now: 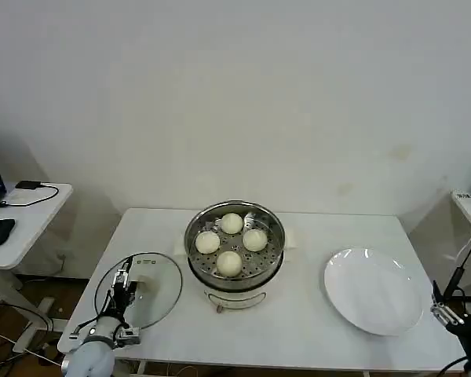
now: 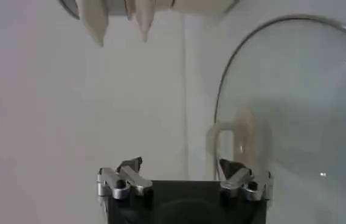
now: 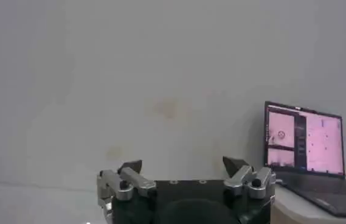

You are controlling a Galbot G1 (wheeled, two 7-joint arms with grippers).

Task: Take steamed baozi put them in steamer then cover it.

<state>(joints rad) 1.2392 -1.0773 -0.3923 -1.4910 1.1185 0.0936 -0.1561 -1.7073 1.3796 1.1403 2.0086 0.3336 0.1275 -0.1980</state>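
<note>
Several cream-white steamed baozi (image 1: 230, 262) lie on the perforated tray of the shiny steamer (image 1: 196, 267) at the table's middle. The cover (image 1: 158, 297), a clear glass lid with a cream handle (image 1: 147, 272), lies flat on the table to the steamer's left. My left gripper (image 1: 124, 284) hovers over the cover's near-left part, open and holding nothing. From the left wrist, that gripper (image 2: 180, 168) points toward the back wall, with the cover's glass (image 2: 294, 103) and handle (image 2: 236, 137) just ahead by one fingertip. My right gripper (image 1: 455, 302) (image 3: 183, 165) is parked beyond the table's right edge, open.
A flat white plate (image 1: 374, 292) sits on the right of the white table (image 1: 298, 330). A side desk (image 1: 23, 224) with a mouse stands at the left. A laptop (image 3: 306, 146) appears in the right wrist view. The steamer's side handles show in the left wrist view.
</note>
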